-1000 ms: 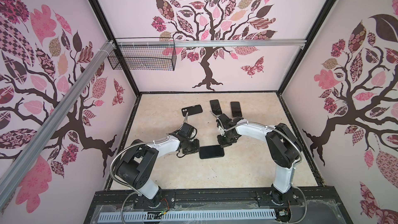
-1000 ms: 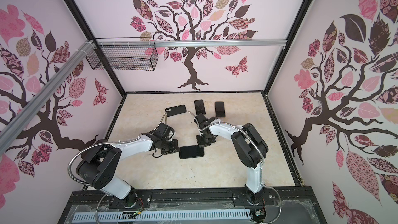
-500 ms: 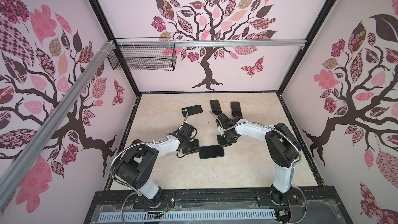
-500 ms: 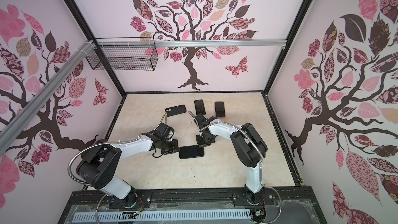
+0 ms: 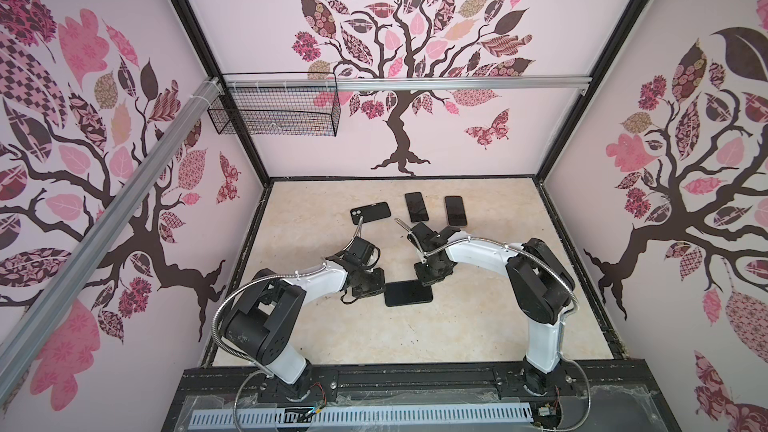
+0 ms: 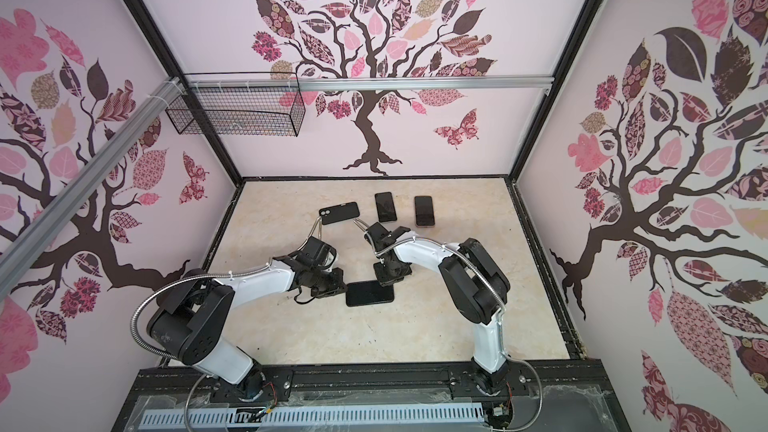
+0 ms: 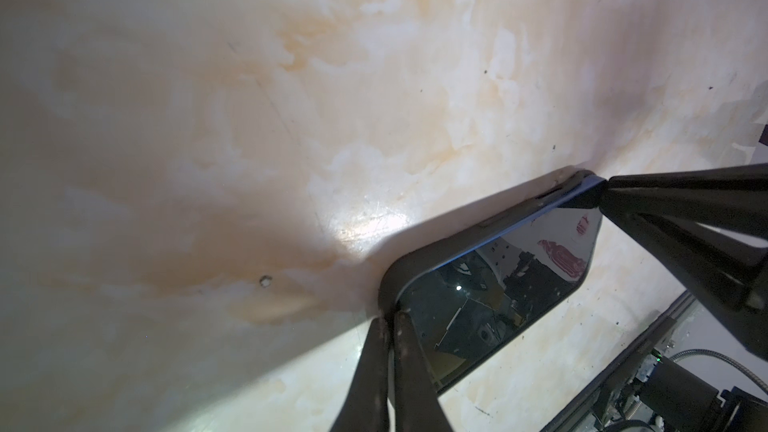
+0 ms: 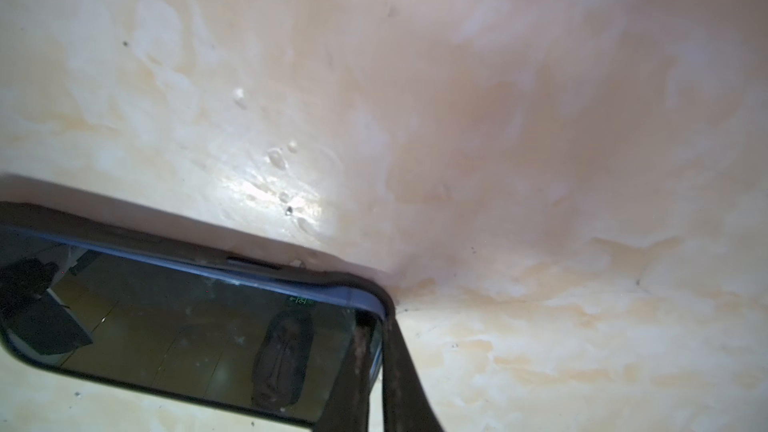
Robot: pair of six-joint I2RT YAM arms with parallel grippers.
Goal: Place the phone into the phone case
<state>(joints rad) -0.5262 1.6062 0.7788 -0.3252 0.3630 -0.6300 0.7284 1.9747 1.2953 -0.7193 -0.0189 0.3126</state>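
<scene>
A black phone (image 5: 408, 292) lies screen up in mid-table, sitting in a dark phone case (image 7: 390, 280) whose rim shows round it. In the right wrist view the phone's blue edge (image 8: 332, 289) stands slightly above the case rim (image 8: 124, 234) at one corner. My left gripper (image 7: 388, 320) is shut, its tips resting on the case's left corner. My right gripper (image 8: 376, 322) is shut too, its tips down on the far right corner, one finger over the screen (image 8: 187, 326). In both top views the grippers (image 5: 380, 284) (image 5: 426, 280) flank the phone (image 6: 370, 293).
At the back of the table lie a dark case or phone (image 5: 370, 213) with its camera cut-out up and two more phones (image 5: 416, 206) (image 5: 455, 210), screens up. A wire basket (image 5: 274, 112) hangs on the back wall. Black frame rails edge the table.
</scene>
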